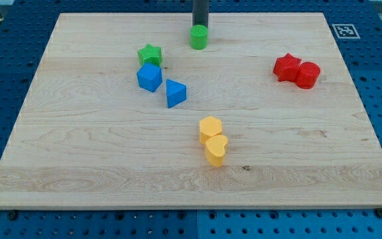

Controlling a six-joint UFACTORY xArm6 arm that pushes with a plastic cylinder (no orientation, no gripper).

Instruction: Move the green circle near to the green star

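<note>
The green circle (199, 37) stands near the view's top, at the middle of the wooden board (78, 153). My tip (199, 25) is just above it in the view, touching or almost touching its far side. The green star (150, 54) lies to the left of the circle and a little lower, about a block's width of bare wood between them.
A blue cube (149, 78) sits right below the green star, with a blue triangular block (175, 93) beside it. A red star (286, 67) and red cylinder (308, 74) touch at the right. A yellow hexagon (211, 127) and yellow heart (215, 149) sit at lower centre.
</note>
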